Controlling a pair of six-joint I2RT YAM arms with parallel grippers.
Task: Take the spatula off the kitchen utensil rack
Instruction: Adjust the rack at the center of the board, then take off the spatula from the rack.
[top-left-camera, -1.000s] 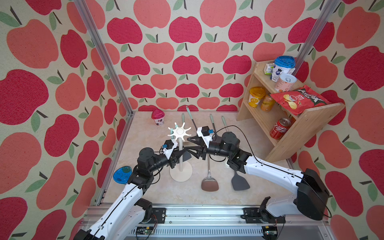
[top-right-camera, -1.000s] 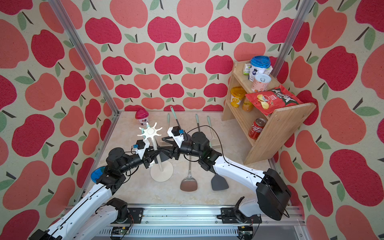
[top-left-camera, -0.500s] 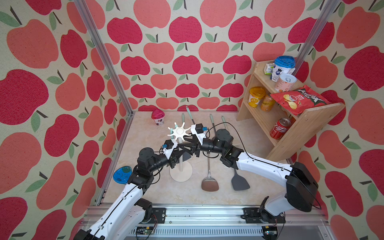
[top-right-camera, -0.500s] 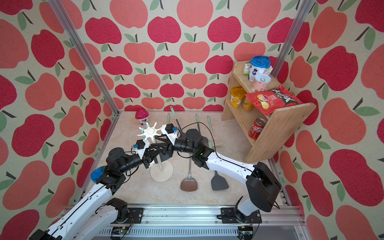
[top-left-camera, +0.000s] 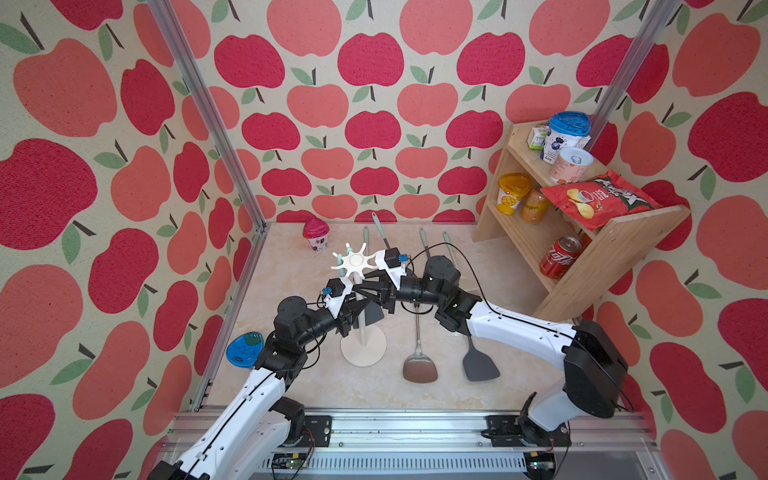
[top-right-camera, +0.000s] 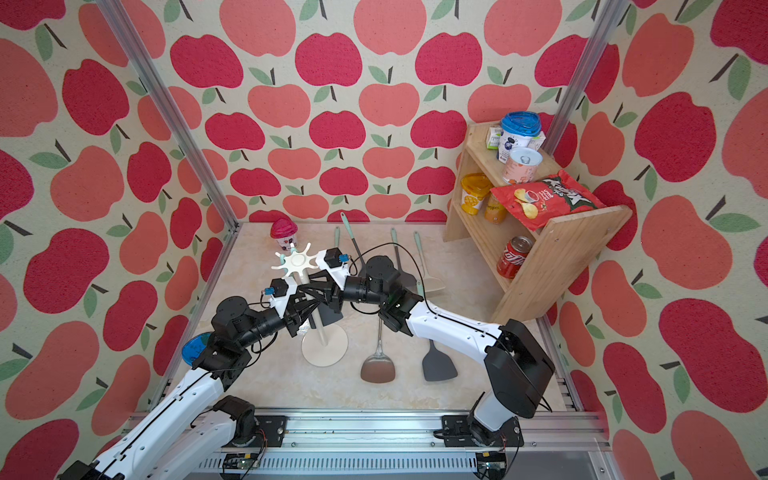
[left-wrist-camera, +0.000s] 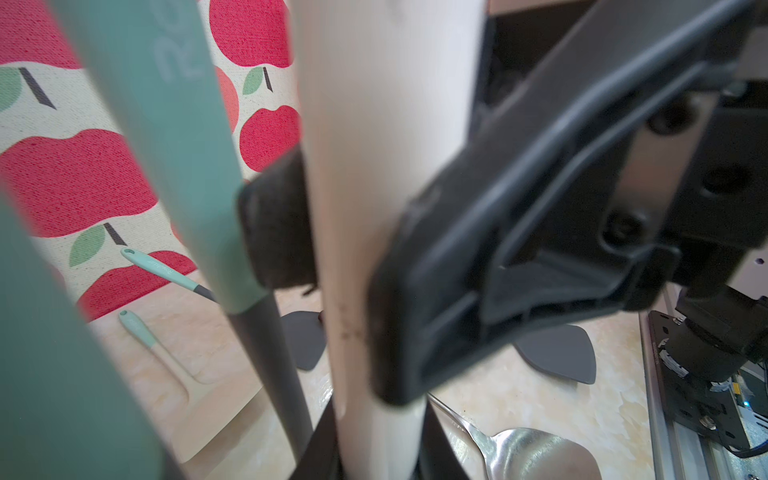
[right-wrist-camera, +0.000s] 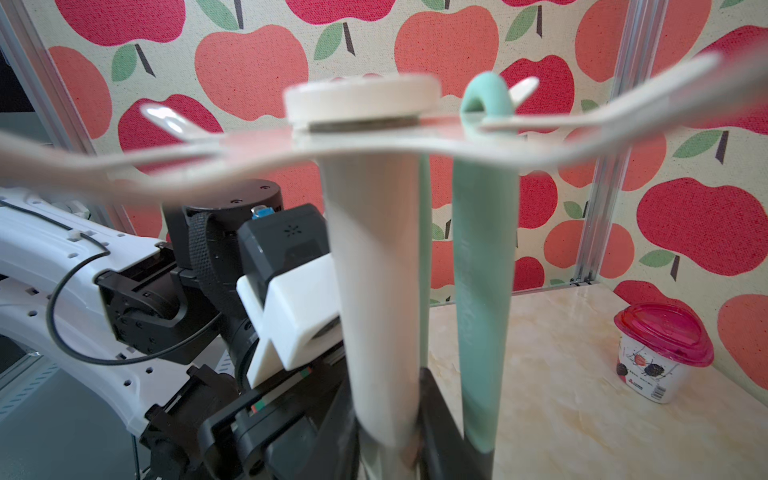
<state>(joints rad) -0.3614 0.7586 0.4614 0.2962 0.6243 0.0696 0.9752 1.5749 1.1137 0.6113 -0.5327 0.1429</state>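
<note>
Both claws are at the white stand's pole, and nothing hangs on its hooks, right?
Half right. The left gripper and right gripper are at the pole of the kitchen utensil rack, but its hooks are not bare: the spatula hangs from one by the loop of its green handle, as the right wrist view shows.

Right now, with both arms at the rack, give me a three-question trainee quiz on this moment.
1. True or false: the teal-handled spatula hangs on the kitchen utensil rack.
2. The left gripper has its jaws clamped on: A) the rack's pole, B) the spatula's handle, C) nothing.
3. Which lies nearer the rack's base on the table: the metal turner or the black turner?
Key: 1 true; 2 A; 3 the metal turner.
</note>
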